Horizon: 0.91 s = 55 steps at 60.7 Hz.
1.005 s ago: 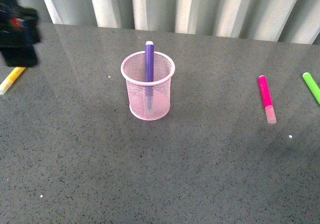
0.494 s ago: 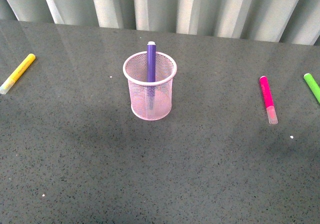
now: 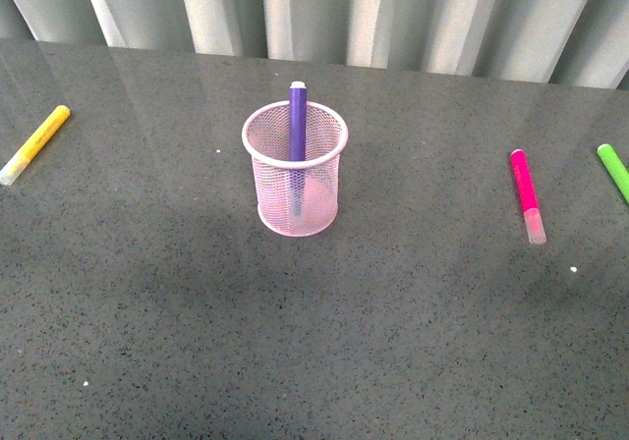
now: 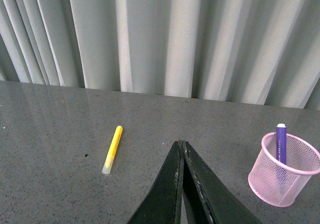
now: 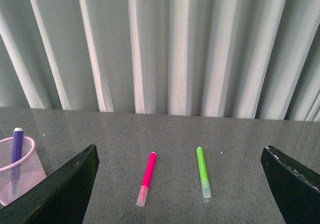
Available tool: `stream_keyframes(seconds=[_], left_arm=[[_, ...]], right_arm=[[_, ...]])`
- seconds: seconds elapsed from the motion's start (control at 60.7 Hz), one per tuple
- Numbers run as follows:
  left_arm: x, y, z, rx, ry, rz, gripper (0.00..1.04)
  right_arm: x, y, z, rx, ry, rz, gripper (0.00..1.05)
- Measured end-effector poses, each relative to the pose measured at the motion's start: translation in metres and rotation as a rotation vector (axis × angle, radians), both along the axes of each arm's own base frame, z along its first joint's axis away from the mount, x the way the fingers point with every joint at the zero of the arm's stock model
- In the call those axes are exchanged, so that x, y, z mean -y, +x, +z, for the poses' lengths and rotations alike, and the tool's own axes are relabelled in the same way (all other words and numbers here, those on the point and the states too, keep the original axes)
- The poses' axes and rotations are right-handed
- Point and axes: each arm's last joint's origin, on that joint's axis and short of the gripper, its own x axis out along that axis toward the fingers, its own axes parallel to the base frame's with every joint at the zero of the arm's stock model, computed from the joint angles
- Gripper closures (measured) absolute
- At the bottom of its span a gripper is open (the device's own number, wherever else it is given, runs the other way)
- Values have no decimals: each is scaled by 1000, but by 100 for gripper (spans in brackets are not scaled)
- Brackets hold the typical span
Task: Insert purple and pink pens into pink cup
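Note:
The pink cup [image 3: 295, 183] stands upright mid-table, and the purple pen [image 3: 297, 126] stands inside it, tip poking above the rim. Flat on the table at the right lies the pink pen [image 3: 526, 194], pale cap toward me. Neither arm shows in the front view. In the left wrist view my left gripper [image 4: 181, 145] is shut with nothing in it, the pink cup [image 4: 285, 174] and purple pen [image 4: 281, 143] off to one side. In the right wrist view my right gripper [image 5: 180, 159] is wide open, and the pink pen [image 5: 146, 178] lies ahead between its fingers, well apart.
A green marker [image 3: 613, 171] lies at the right edge beside the pink pen, also seen as the green marker [image 5: 202, 172] in the right wrist view. A yellow marker [image 3: 34, 143] lies far left. Pleated grey curtains back the dark speckled table [image 3: 295, 342].
Earlier a dark arm part covered the far left over the yellow marker; it has left the front view. The view shifted slightly. Cup and pens have not moved.

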Motion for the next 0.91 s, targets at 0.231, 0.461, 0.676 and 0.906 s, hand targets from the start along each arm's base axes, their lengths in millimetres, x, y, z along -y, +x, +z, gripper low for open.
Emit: stream_keyframes(seconds=[0.231,0.461,0.676,0.906], left_arm=[[0,-8,2,7,0,0,101],[0,-15,2,9,0,0,101],[0,-20,2,10,0,0,101],[0,-32,-2,-10,0,-1,101]], right_arm=[[0,0,0,0,0,0,7],[0,0,0,0,0,0,7],[0,0,0,0,0,0,7],[0,0,0,0,0,0,7]])
